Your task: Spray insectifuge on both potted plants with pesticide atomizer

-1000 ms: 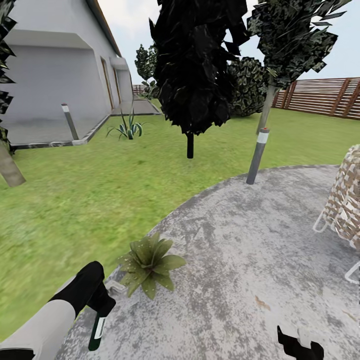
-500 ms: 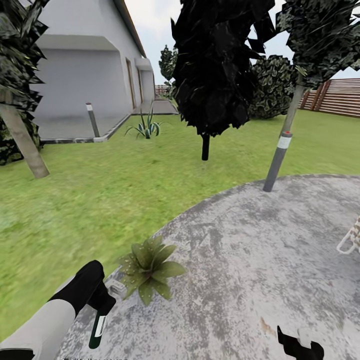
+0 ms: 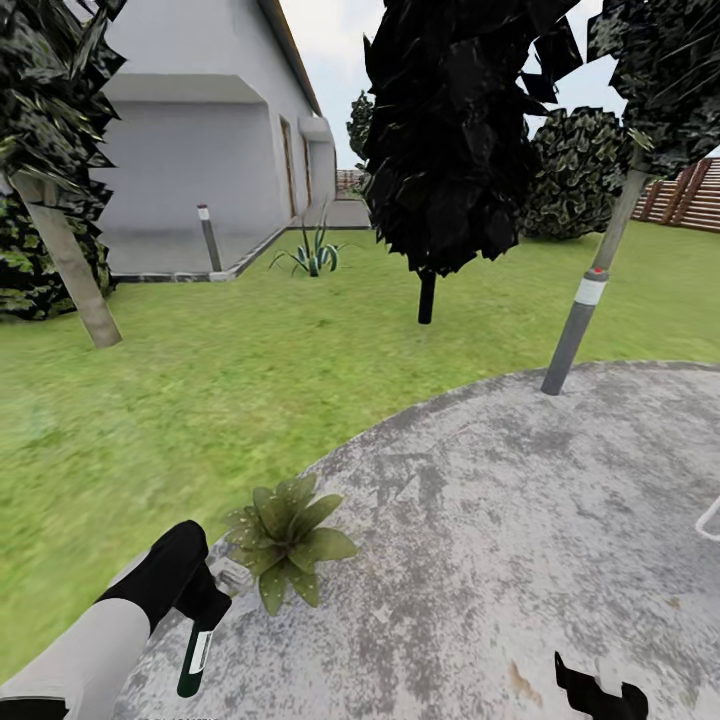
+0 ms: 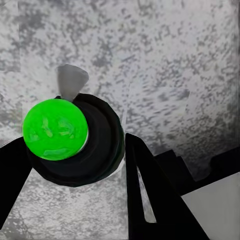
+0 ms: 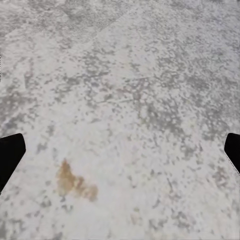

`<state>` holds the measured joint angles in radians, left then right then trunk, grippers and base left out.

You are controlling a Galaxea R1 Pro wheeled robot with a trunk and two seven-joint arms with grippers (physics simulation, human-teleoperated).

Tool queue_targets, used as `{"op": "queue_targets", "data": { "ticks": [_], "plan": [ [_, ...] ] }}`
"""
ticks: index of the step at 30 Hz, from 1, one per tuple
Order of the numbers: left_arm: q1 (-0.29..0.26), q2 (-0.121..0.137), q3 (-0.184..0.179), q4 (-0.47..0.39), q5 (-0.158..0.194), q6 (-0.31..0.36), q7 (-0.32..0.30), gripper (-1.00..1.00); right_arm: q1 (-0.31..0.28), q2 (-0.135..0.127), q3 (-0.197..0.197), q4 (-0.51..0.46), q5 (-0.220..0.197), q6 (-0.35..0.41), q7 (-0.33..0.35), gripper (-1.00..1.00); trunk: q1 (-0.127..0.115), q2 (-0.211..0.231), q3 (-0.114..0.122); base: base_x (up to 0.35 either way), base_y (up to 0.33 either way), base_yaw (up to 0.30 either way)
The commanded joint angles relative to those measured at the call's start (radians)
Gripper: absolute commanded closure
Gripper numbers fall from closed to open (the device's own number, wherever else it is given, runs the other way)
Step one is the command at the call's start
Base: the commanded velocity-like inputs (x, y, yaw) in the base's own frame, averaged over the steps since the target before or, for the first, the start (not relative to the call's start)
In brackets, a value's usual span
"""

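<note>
My left gripper (image 3: 204,612) is shut on the pesticide atomizer (image 3: 194,657), a dark green bottle with a white label that hangs down from it over the patio's edge. In the left wrist view the bottle's end (image 4: 56,129) is a bright green disc in a black ring, with a black finger (image 4: 147,192) against its side. One potted plant (image 3: 283,538), a low rosette of pointed green leaves, stands on the round grey patio (image 3: 480,520) just right of and beyond the bottle. My right gripper (image 3: 600,692) is open above bare paving (image 5: 120,150), holding nothing.
A grey bollard with a red dot (image 3: 580,322) stands at the patio's far rim. On the lawn (image 3: 230,380) are a dark tree (image 3: 427,297), a leaning trunk (image 3: 75,275), a striped-leaf plant (image 3: 315,255) and a second bollard (image 3: 210,240) by the house. A white chair leg (image 3: 710,520) shows at the right.
The camera has turned left, so the house, trees and bollards have slid right and the wicker chair has left the picture but for a white leg. Both arms and the held bottle sit where they did.
</note>
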<state>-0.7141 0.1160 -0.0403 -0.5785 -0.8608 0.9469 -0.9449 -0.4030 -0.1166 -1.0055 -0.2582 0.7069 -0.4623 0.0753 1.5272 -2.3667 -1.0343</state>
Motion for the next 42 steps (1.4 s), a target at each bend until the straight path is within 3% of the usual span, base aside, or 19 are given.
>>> {"op": "queue_targets", "data": {
  "ticks": [1, 16, 18, 23, 34, 38, 42],
  "plan": [
    [-0.001, 0.000, -0.005, -0.001, -0.007, 0.004, -0.009, 1.00, -0.001, 0.000, -0.008, 0.000, 0.002, -0.004, 0.008, -1.00, 0.000, 0.000, -0.001, 0.095, -0.271, 0.275],
    [-0.001, 0.000, -0.005, -0.001, -0.007, 0.004, -0.010, 1.00, -0.001, 0.000, -0.008, 0.000, 0.002, -0.004, 0.008, -1.00, 0.000, 0.000, -0.001, 0.121, -0.223, 0.276],
    [-0.011, -0.002, -0.013, -0.007, -0.006, 0.012, -0.020, 1.00, -0.001, 0.000, -0.008, 0.000, 0.002, -0.004, 0.008, -1.00, 0.000, 0.000, -0.001, 0.004, -0.002, 0.196],
    [-0.118, -0.015, -0.022, -0.006, -0.016, 0.022, -0.105, 1.00, 0.000, 0.000, -0.008, 0.000, 0.002, -0.004, 0.009, -1.00, 0.000, 0.000, -0.001, 0.000, 0.000, 0.007],
    [-0.134, -0.013, -0.031, 0.008, -0.019, 0.017, -0.126, 1.00, -0.001, 0.000, -0.008, 0.000, 0.002, -0.004, 0.008, -1.00, 0.000, 0.000, -0.001, 0.000, 0.000, 0.000],
    [-0.133, -0.008, -0.101, 0.008, -0.014, 0.019, -0.126, 1.00, -0.001, 0.001, -0.008, -0.001, 0.002, -0.004, 0.009, -1.00, 0.000, 0.000, -0.001, 0.000, 0.000, 0.000],
    [-0.132, -0.008, -0.117, 0.008, -0.011, 0.019, -0.126, 1.00, -0.001, 0.001, -0.008, -0.001, 0.002, -0.004, 0.009, -1.00, 0.000, 0.000, -0.001, 0.006, -0.001, 0.000]
  ]
}}
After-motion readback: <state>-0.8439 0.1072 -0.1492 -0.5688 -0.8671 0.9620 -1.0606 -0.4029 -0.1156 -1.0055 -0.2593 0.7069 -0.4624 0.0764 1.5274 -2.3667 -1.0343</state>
